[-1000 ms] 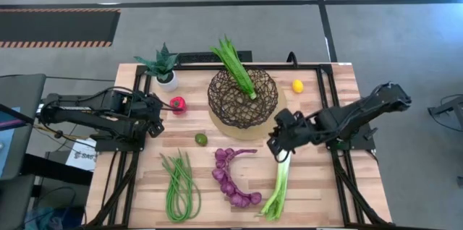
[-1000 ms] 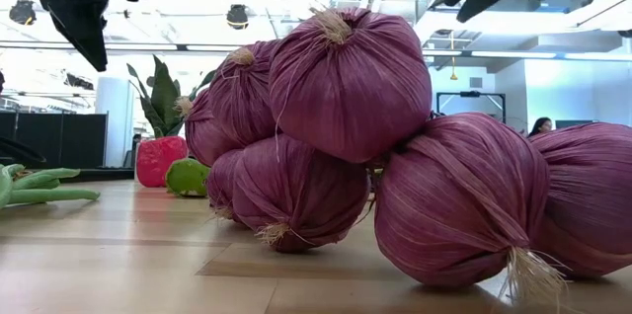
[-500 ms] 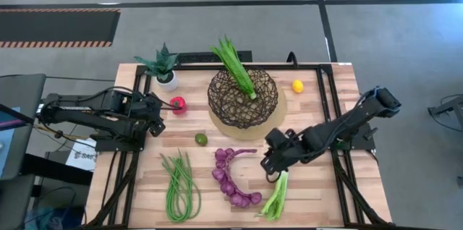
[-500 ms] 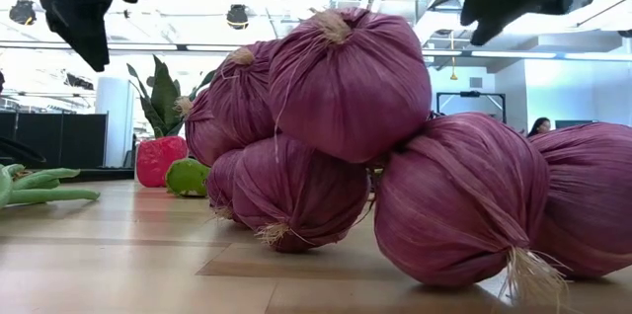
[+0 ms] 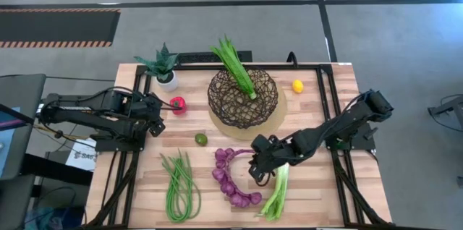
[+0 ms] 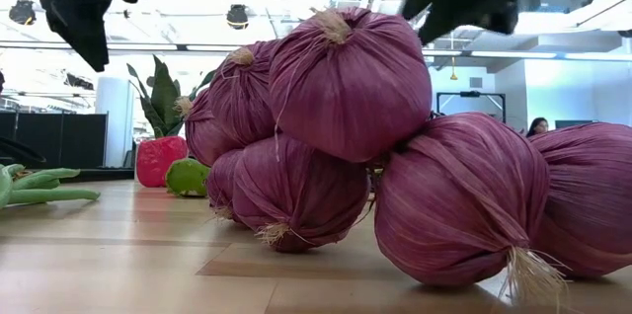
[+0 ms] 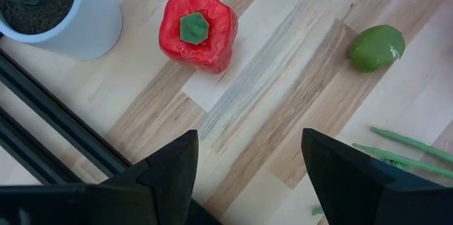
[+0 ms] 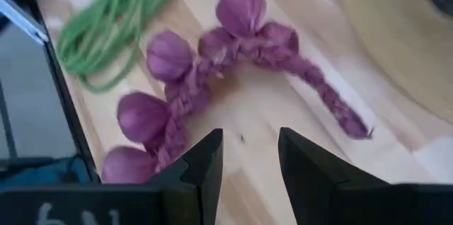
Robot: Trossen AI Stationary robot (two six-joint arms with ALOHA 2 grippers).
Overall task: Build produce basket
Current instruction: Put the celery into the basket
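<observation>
With its fingers apart, the right gripper (image 5: 258, 170) hovers above the counter (image 5: 311, 114) beside the purple onion string (image 5: 233, 178) (the basket (image 5: 242, 98) sits well apart), so it should probably centre over the braid before descending.

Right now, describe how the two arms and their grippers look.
Both arms are dark, jointed and slim, with black cables along the links. The left gripper and the right gripper end in matte black, wedge-shaped fingers. White markings show on the right gripper's body.
</observation>
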